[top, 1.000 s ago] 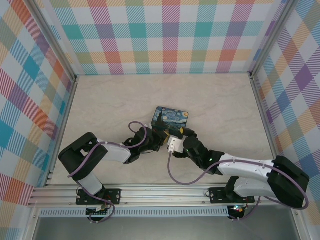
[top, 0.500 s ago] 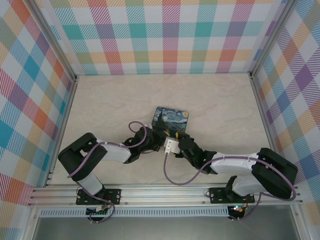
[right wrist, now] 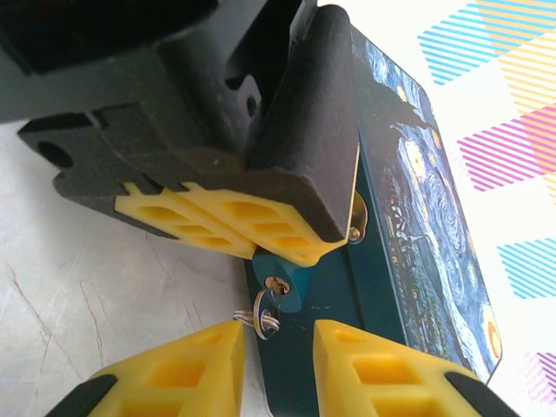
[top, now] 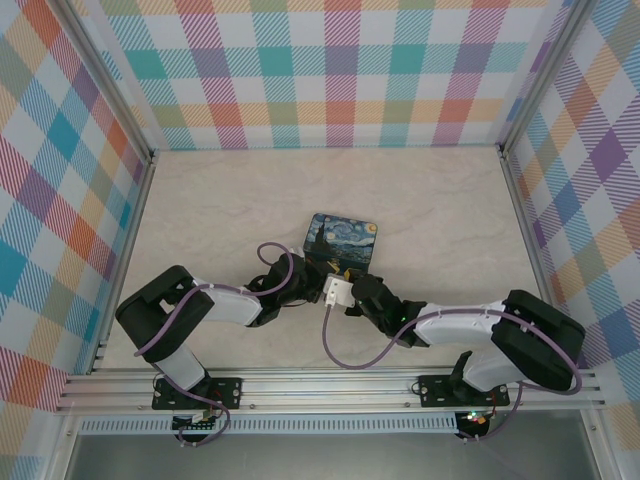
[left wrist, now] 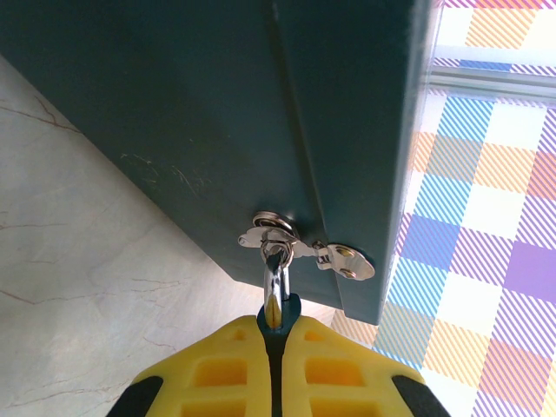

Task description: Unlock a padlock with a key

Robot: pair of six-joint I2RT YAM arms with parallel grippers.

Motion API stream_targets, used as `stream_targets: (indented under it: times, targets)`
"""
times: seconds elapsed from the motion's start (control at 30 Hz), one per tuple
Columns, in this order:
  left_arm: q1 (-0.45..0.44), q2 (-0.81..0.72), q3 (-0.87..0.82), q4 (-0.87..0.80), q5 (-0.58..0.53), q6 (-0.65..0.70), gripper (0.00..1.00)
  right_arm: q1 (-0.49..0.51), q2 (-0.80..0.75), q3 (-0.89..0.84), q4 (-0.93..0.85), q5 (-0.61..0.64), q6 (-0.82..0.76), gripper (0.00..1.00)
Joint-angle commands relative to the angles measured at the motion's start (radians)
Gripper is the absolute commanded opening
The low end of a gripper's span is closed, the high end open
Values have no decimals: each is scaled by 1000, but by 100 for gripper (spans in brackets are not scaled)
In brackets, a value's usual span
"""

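Blue and hard, the little padlock (left wrist: pixel 278 311) hung on the painted tin box (left wrist: pixel 174 104), pinched tight in your left gripper (left wrist: pixel 276 334). Your right gripper (right wrist: pixel 278 337) gaped beside the thin, slippery-looking silver key (right wrist: pixel 263 318); its head looked best to pinch.

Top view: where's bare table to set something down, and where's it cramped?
Bare table: between the tin and the back wall, and beside both side walls. Cramped: the tin's near side, where left gripper and right gripper meet at the padlock.
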Motion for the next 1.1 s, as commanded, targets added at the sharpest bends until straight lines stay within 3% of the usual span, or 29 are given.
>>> stream_targets:
  times: [0.0,0.47,0.67,0.87,1.07]
  targets:
    - [-3,-42,35,21,12,-4,0,6,21,34,54,-17,20,25]
    - [-3,-44,31,21,11,-5,0,-6,52,29,99,27,73,4]
    - [-4,-43,32,21,11,-5,0,-24,31,43,54,33,142,0]
    - [-4,-43,29,27,12,-4,0,-64,-53,67,-56,-79,354,0]
    - [-5,-43,30,29,12,-3,0,-107,-75,39,-32,-219,550,0]
